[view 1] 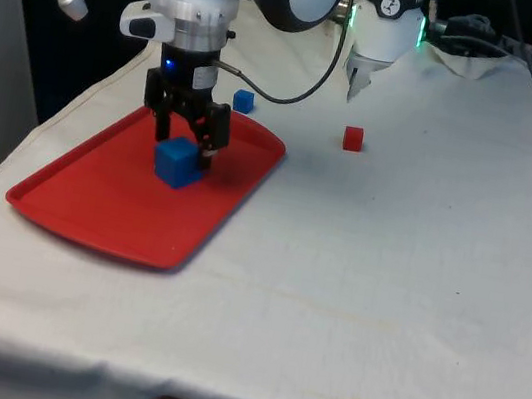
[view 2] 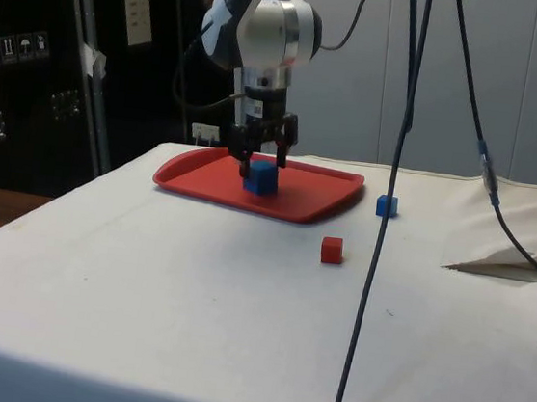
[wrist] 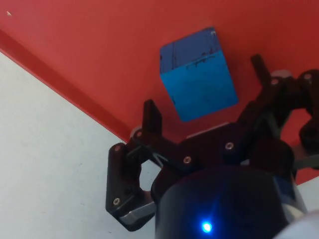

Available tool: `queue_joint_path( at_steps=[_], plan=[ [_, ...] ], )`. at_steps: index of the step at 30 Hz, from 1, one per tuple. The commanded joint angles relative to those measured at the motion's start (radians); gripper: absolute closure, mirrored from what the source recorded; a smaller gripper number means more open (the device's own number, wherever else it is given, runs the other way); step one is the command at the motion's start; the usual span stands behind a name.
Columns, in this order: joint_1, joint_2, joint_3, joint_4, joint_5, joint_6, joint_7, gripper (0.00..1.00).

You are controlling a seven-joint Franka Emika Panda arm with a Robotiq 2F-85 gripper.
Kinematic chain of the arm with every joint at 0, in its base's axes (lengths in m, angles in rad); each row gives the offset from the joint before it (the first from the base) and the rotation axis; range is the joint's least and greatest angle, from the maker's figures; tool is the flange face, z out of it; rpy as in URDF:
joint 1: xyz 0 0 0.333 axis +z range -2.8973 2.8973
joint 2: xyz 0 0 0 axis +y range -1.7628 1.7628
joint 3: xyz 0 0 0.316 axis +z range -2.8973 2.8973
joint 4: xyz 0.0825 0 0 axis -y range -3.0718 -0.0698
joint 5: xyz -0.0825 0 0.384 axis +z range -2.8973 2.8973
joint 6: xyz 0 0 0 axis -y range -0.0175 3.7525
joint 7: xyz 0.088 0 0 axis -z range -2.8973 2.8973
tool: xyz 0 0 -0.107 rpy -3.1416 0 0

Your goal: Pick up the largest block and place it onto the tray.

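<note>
Big blue block (view 1: 177, 161) sits on the red tray (view 1: 83, 201); gripper (view 1: 187, 136) fingers spread open just above, holding nothing. You're done placing.

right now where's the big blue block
The big blue block sits on the red tray, towards the front view's left, just below the open gripper; the small blue block lies off the tray behind it.

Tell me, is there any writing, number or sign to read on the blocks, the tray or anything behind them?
None on the large blue block, the small blue block, the red block or the red tray.
Cabinet stickers: pictograms, too small to read.
Pale sheet on the cabinet: print too blurred to read.
</note>
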Motion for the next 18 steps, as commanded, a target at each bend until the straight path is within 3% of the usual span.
queue_joint_path(
  at_steps=[1, 13, 18],
  plan=[
    [0.0, 0.0, 0.0, 0.0, 0.0, 0.0, 0.0, 0.02],
    [0.002, -0.002, -0.005, 0.0, -0.001, -0.004, 0.007, 0.0],
    [0.021, -0.025, -0.037, -0.004, -0.01, -0.019, 0.014, 0.0]
  ],
)
